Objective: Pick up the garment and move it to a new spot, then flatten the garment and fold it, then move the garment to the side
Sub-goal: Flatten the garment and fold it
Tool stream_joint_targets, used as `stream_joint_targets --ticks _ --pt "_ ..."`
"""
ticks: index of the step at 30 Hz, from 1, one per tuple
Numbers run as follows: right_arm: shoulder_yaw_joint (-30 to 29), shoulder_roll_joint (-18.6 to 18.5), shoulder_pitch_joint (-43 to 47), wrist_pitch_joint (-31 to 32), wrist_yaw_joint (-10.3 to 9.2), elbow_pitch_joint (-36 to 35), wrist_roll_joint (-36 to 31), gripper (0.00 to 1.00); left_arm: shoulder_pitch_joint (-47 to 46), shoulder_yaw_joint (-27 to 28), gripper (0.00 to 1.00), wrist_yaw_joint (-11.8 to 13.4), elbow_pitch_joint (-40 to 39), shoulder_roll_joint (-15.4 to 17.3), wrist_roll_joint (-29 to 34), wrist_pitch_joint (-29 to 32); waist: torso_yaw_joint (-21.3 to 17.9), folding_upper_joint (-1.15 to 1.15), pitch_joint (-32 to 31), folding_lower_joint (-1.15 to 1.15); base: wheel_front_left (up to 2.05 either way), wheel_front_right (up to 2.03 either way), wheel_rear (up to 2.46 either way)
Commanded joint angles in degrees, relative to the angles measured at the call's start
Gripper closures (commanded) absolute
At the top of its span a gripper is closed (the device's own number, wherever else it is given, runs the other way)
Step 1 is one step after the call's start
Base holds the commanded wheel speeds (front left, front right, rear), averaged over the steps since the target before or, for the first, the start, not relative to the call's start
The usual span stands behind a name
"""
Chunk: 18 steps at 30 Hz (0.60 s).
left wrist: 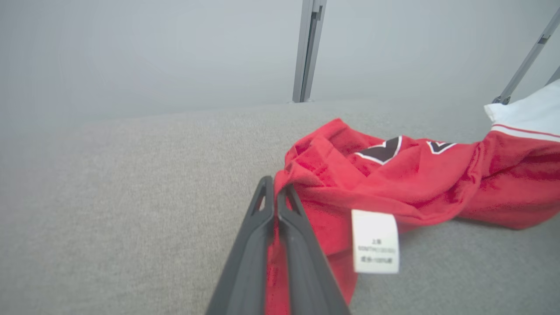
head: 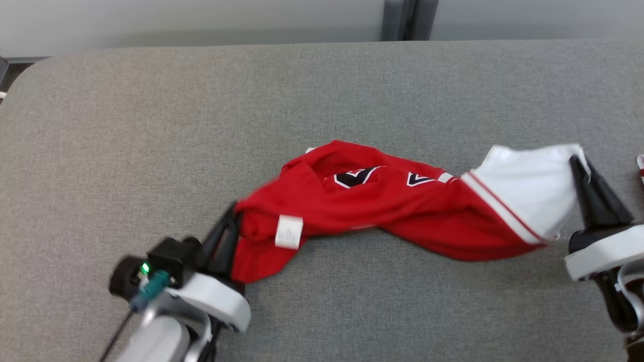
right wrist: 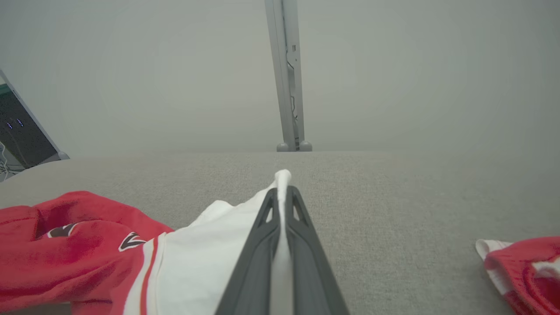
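Stretching toward pale wall, grey fabric tabletop w/ L pincer & R pincer each clamped on garment.

The left gripper pinches the edge of a red garment bunched on the grey tabletop, its white label hanging alongside.

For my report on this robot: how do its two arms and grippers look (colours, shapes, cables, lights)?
The left gripper and the right gripper each have two long, tapering dark grey fingers with triangular cut-outs near the tips. Behind each sits a rounded white wrist housing. The left arm also carries a black module with a small green light, a teal plug and a thin black cable.
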Motion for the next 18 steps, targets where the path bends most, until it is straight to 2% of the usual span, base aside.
stream_joint_targets --ticks 1,6,11,18 --pt "-0.7 -0.6 -0.9 -0.7 0.02 -0.7 -0.5 1.00 -1.6 0.7 1.00 0.3 -0.7 0.8 0.7 -0.4 -0.1 0.00 -0.4 0.00 0.00 0.00 0.00" --pt "-3.4 -1.8 -4.4 -1.3 0.01 -6.5 -3.9 1.00 -7.9 3.3 1.00 0.2 -5.0 4.2 2.0 0.2 -0.8 0.00 -2.0 0.00 0.00 0.00 0.00" --pt "-5.2 -3.4 -10.5 1.2 0.01 -13.7 -6.1 1.00 -16.0 5.8 1.00 -0.4 -9.6 7.4 3.0 2.8 -2.4 0.00 -4.0 0.00 0.00 0.00 0.00" --pt "-6.6 -5.5 -18.6 4.6 0.02 -20.1 -6.7 1.00 -26.6 8.8 1.00 -1.5 -13.2 9.5 2.2 6.4 -3.4 0.00 -5.5 0.00 0.00 0.00 0.00"
